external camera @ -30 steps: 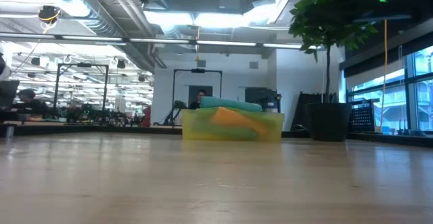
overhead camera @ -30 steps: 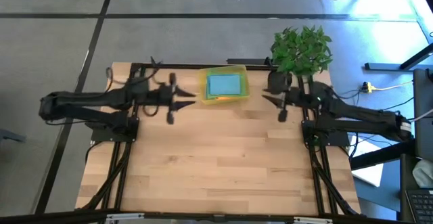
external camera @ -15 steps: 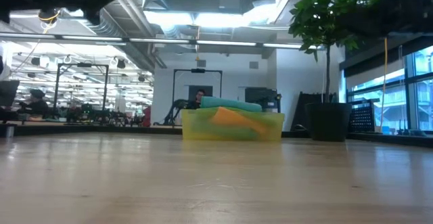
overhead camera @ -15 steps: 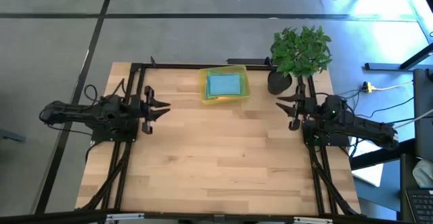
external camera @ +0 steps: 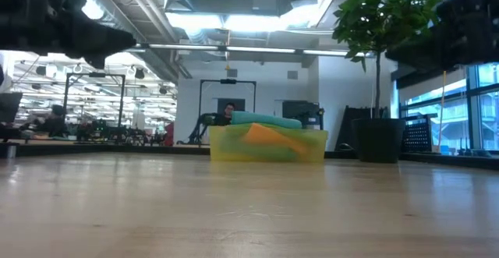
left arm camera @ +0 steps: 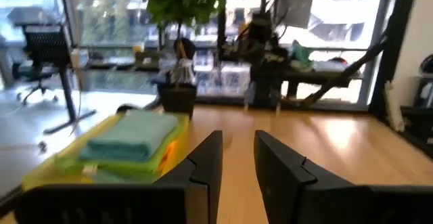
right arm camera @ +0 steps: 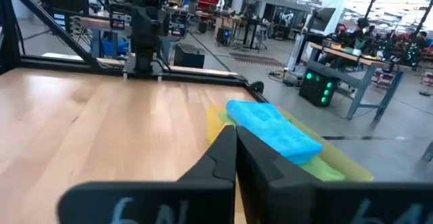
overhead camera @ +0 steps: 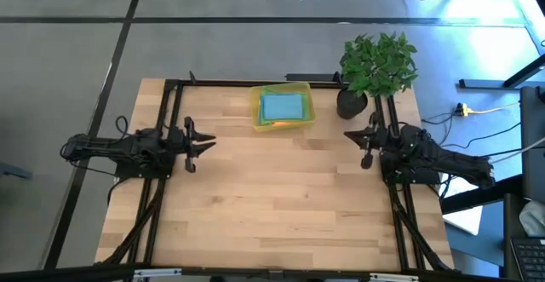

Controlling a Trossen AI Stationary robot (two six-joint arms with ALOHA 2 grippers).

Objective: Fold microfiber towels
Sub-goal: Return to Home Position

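Hovering at opposite sides of the counter [overhead camera: 272, 197], well apart from the yellow bin [overhead camera: 255, 112], your arms are looking parked, since no towel is lying loose. Your left end effector [overhead camera: 197, 141] is carrying nothing, jaws slightly parted; your right end effector [overhead camera: 356, 139] is sitting closed, empty. The folded teal-blue towel [overhead camera: 283, 106] is lying flat atop the bin's stack, an orange towel [external camera: 265, 136] showing beneath.

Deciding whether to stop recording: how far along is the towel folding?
Done: a folded blue towel tops the stack in the yellow bin, with an orange towel visible beneath it in the low view. In hand: nothing. The left gripper, slightly open, and the right gripper, shut, hang at the table's sides, apart from the bin. Left: seemingly nothing to fold, as no loose towel shows on the table.
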